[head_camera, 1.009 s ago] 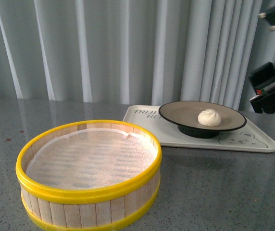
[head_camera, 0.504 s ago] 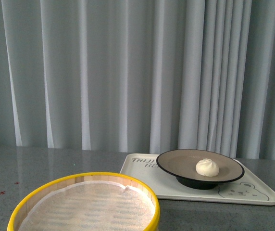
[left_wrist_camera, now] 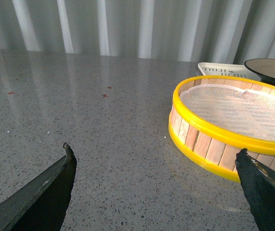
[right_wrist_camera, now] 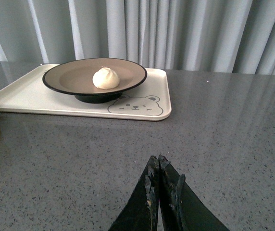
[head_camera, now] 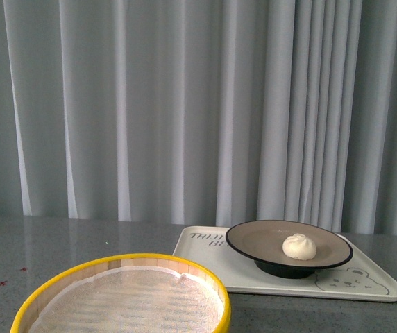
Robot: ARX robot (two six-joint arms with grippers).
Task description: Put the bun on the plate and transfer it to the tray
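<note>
I see small pleated white bun on round tan black-rimmed plate, plate on cream rectangular tray, left gripper fingers spread wide, right gripper fingers pressed together on nothing

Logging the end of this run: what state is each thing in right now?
bun: resting on the plate
plate: upright on the tray
tray: flat on the table
steamer basket: empty, liner only
left gripper: jaws open, holding nothing
right gripper: jaws shut, holding nothing

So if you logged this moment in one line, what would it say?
bun: on plate | plate: on tray | steamer basket: empty | left gripper: open | right gripper: shut, empty, off tray
</note>
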